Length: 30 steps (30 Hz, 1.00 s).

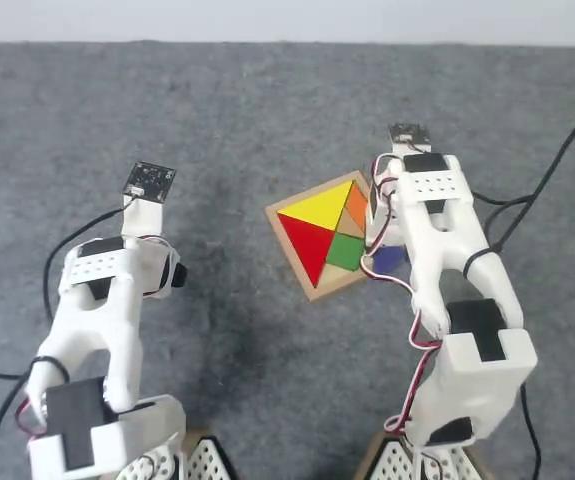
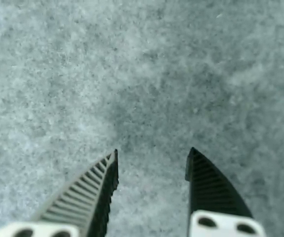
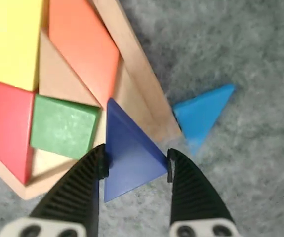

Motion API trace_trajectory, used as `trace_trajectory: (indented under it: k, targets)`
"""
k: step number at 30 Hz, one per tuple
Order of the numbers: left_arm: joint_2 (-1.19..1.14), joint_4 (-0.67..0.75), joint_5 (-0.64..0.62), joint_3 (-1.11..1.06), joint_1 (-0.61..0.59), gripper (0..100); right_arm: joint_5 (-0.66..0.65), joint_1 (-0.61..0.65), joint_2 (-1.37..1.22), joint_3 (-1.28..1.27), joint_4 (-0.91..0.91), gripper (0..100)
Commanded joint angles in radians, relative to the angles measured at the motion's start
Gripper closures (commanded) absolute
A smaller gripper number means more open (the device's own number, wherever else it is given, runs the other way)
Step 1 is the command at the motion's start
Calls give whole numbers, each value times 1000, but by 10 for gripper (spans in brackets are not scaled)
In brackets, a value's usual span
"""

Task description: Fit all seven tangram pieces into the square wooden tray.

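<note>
Right end effector [image 3: 136,155]: pinching a dark blue triangle [image 3: 127,143] by two sides, the piece overlapping a corner of the square wooden tray [image 3: 141,74]. Tray contents: green square [image 3: 62,126] just beside the dark blue tip, red piece [image 3: 6,128], then orange [image 3: 82,49] and yellow [image 3: 11,39] farther in; a light blue triangle [image 3: 201,113] lies on the grey worktop [image 3: 260,59] just outside that corner. Left end effector [image 2: 151,158]: fingers spread above the worktop, well apart from the tray.

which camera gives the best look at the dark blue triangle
Right wrist view: the dark blue triangle sits whole between the fingers of the right gripper, over the wooden tray corner. The high view catches a blue sliver beside the arm. The left wrist view faces carpet.
</note>
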<state>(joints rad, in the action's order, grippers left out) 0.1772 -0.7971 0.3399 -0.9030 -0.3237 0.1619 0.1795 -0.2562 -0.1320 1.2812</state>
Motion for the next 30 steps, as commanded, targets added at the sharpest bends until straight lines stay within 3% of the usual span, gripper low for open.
trace_trajectory:
  k: [1,25,30]
  targets:
    - [26,18,8,10,-2,780,34,-10,61,15,-24,982]
    - [26,20,8,10,0,780,118,65,-151,189,-30,976]
    - [26,18,8,10,0,780,117,67,-153,195,-1,856]
